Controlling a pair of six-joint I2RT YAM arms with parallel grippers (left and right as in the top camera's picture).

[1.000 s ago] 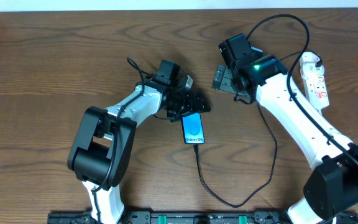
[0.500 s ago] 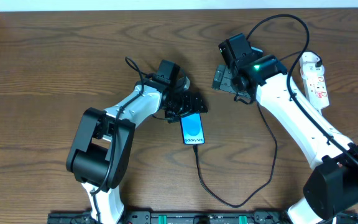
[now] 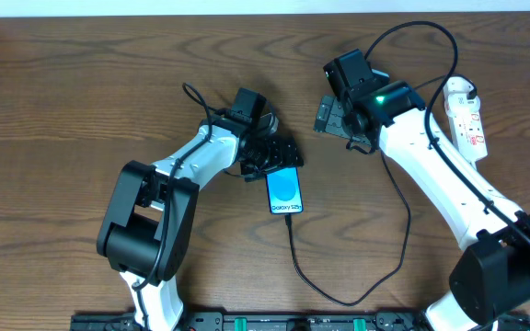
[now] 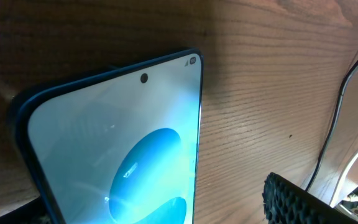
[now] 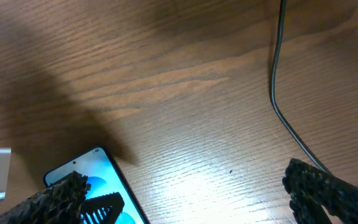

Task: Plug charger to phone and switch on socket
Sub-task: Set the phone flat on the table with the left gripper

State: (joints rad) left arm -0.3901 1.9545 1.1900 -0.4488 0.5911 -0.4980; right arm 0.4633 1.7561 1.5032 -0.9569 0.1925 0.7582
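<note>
- left gripper [image 3: 279, 156] has slid a touch to the left along the top end of the phone [image 3: 284, 190] since the earlier overhead frames; the right arm and the phone itself look unmoved to me.
- phone lies flat on the table [image 3: 81, 83] near the middle, screen lit blue, its top end under my left wrist.
- charger [image 3: 297, 257] meets the phone's bottom edge in the overhead view, so i judge the plug is in. from there the cable loops down and right, then up towards the socket [image 3: 467, 115].
- socket lies at the far right edge, well apart from both grippers.
- what's left, as i read it, is the switch on the socket. i can't make out from here whether it is on or off, and neither gripper is anywhere near it.
- left jaws stand wide apart, straddling the phone's top end. in the left wrist view one pad [image 4: 303, 202] sits clear of the phone's edge. the other side is in shadow, so i can't tell if it touches. nothing is gripped.
- right gripper [image 3: 334, 118] is spread as wide as it goes, above bare wood just beyond the phone's top end, holding nothing.
</note>
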